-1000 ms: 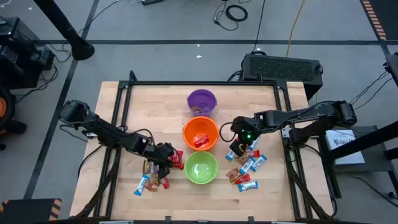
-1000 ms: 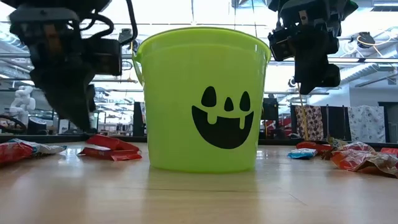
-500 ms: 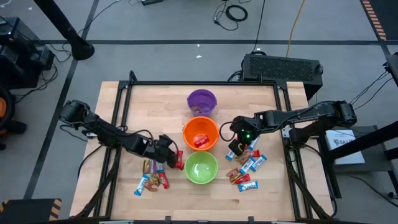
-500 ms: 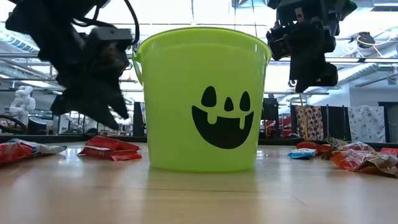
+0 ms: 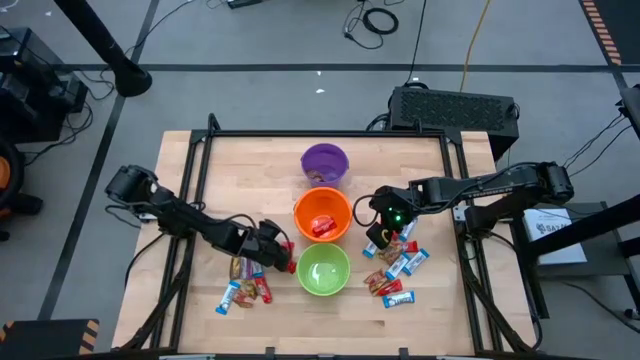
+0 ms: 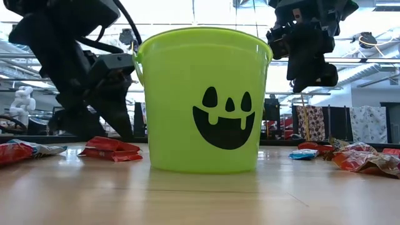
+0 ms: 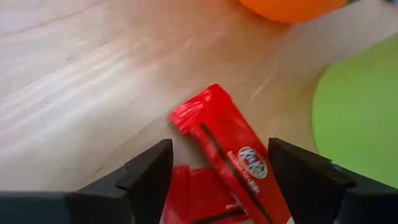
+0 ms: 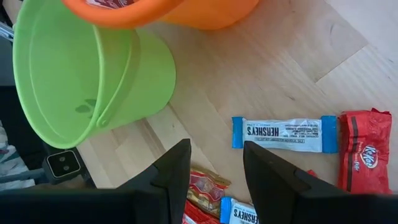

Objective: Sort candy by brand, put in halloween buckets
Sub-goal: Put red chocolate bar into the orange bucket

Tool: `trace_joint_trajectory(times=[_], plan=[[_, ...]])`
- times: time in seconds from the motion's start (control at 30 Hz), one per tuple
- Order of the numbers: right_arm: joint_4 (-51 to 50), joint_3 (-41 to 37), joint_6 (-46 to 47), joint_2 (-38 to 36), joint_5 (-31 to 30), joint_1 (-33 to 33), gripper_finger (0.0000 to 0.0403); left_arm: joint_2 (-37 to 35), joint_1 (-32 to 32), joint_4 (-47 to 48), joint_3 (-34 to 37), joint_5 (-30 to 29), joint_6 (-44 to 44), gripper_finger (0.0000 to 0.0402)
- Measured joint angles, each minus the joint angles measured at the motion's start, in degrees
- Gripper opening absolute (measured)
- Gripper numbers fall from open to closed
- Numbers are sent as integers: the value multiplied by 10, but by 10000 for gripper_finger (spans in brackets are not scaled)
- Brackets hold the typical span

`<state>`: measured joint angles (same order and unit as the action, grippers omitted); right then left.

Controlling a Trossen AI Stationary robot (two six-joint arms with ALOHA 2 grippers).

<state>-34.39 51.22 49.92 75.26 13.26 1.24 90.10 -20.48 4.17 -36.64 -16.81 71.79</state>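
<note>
Three Halloween buckets lined up down the middle of the wooden table (image 5: 210, 165): purple bucket (image 5: 324, 162) at the far end, orange bucket (image 5: 322, 215) in the middle with red bars inside, green bucket (image 5: 323, 270) nearest, looking empty. Left gripper (image 7: 219, 168) low beside the green bucket, fingers spread wide over two red KitKat bars (image 7: 227, 146) lying flat on the wood, nothing held. Right gripper (image 8: 216, 163) hovering above the candy pile on the other side, fingers partly apart and empty, a blue-and-white Hershey's bar (image 8: 285, 134) and another KitKat (image 8: 362, 155) below.
</note>
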Motion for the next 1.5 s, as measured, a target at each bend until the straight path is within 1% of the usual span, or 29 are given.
trace_joint_trajectory(times=[0.2,0.33,0.5,0.63,0.77,1.07,1.2,1.27,1.37,1.43,1.5], plan=[[0,0,0,0,0,0,139,22,4,-33,-2,0,-41,265],[0,0,0,0,0,0,139,18,13,-25,-2,16,-84,229],[0,0,0,0,0,0,139,18,27,-19,-1,41,-139,165],[0,0,-1,0,0,0,139,17,39,-18,0,53,-141,125],[-1,0,-2,0,0,0,139,1,47,-17,1,67,-154,105],[-1,0,-13,0,0,0,139,-61,55,-1,1,77,-216,73],[-1,0,-15,0,-1,0,139,-63,55,37,1,76,-217,68],[-1,0,-16,0,-10,0,139,-61,55,42,4,76,-223,69],[-1,0,-16,0,-13,0,139,-60,52,30,4,77,-294,84],[-1,0,-16,0,-14,0,139,-60,50,6,3,80,-355,106],[-1,0,-16,0,-14,0,139,-60,50,-13,3,91,-406,137]])
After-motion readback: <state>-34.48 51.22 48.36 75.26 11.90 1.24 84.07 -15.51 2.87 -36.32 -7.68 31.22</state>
